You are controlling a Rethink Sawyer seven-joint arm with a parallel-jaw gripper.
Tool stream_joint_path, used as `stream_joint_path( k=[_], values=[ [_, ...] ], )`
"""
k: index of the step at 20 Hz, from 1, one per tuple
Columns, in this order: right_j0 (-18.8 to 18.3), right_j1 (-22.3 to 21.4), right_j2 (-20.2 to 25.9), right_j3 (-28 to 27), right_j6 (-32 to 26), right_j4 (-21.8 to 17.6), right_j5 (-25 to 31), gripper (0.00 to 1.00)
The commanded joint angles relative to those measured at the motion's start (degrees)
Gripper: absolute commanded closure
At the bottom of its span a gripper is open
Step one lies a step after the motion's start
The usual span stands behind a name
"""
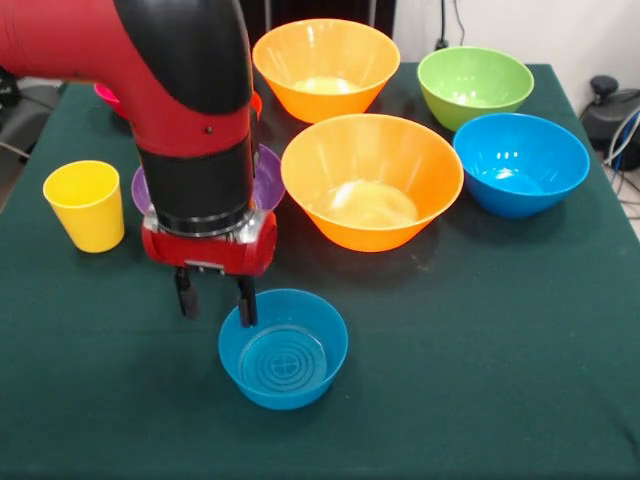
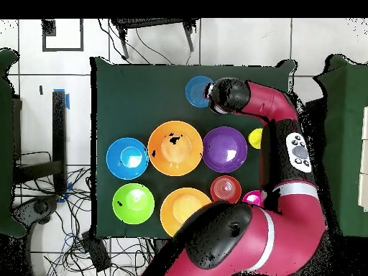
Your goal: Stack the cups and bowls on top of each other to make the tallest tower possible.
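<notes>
**Q:** Front view. What does the figure show?

**A:** My gripper [image 1: 216, 298] low over the table, fingers spread. One finger [image 1: 247, 300] hangs just inside the near-left rim of the teal bowl [image 1: 284, 347]; the other stands outside it, so the jaws straddle the wall without, as far as I can tell, pinching it. The bowl sits upright, alone at the table's near edge. Behind my wrist lie the purple bowl [image 1: 268, 178], mostly hidden, and the yellow cup [image 1: 85, 204] to its left. Two large orange bowls [image 1: 371, 181] [image 1: 326, 66], the green bowl [image 1: 475, 85] and the blue bowl [image 1: 520, 162] stand separately; nothing is stacked.

**Q:** Which step is that?

**A:** I judge it the pick-up of the first small bowl. The next move calls for closing on the rim squarely, then lifting without tipping the bowl.

**Q:** Overhead view. What is added?

**A:** The teal bowl [image 2: 199, 91] lies at the top of the cloth, well apart from the rest, with my gripper [image 2: 213, 95] touching its right edge. Below it, in a row, are the blue bowl [image 2: 127, 158], the central orange bowl [image 2: 175, 148] and the purple bowl [image 2: 225, 149]. The red bowl [image 2: 226, 189] and a pink bowl [image 2: 252, 196] sit near my arm. The central orange bowl looks the natural base for a tower.
</notes>
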Motion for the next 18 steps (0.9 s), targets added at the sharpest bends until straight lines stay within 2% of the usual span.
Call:
stream_joint_path(
  k=[1,7,13,15,18],
  values=[
    [2.80,-6.33,-1.13,7.65,7.67,2.96,6.60,0.00],
    [4.60,-6.98,-3.23,8.43,9.01,4.88,6.15,0.00],
    [3.46,-9.92,-2.04,15.95,5.96,6.78,5.30,0.00],
    [3.62,-11.23,-2.21,18.45,6.80,7.62,4.85,0.00],
    [5.53,-13.08,-3.59,22.04,10.97,8.84,1.55,0.00]
  ],
)
